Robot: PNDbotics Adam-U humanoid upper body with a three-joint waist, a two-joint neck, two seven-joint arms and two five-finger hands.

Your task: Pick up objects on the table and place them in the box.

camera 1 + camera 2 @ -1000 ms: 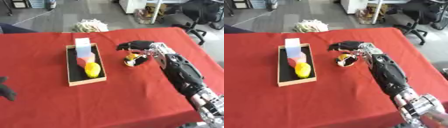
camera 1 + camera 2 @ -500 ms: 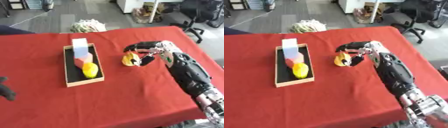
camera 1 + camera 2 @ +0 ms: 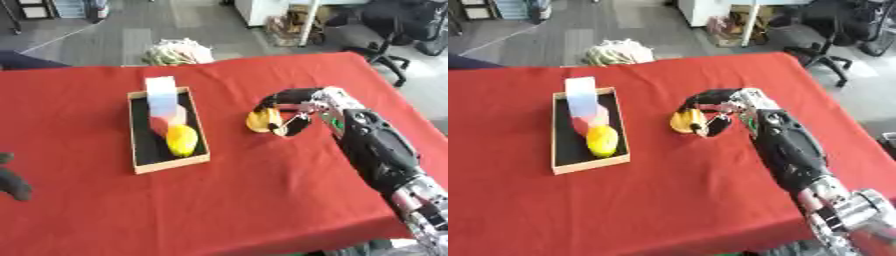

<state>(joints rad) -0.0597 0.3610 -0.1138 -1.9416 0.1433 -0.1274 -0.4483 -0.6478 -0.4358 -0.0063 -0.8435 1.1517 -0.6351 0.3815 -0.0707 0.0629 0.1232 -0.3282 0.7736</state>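
A small yellow object [image 3: 260, 121] with a light and dark part sits just right of the box, and my right hand [image 3: 293, 102] curls its fingers round it from above and the right. The box [image 3: 140, 155] is a shallow black tray with a wooden rim, left of centre on the red table. Inside it lie a pale blue-white block [image 3: 161, 92] at the far end, a red-pink piece [image 3: 163, 122] in the middle and a yellow lemon-like thing [image 3: 182, 140] nearer me. My left hand [image 3: 12, 180] shows dark at the lower left edge.
The red table [image 3: 245, 200] ends at its far edge near a pale bundle [image 3: 178, 51] on the floor. Office chairs [image 3: 385, 30] stand beyond the table's far right corner.
My right hand has closed its fingers round the yellow object. The view has also shifted a little.
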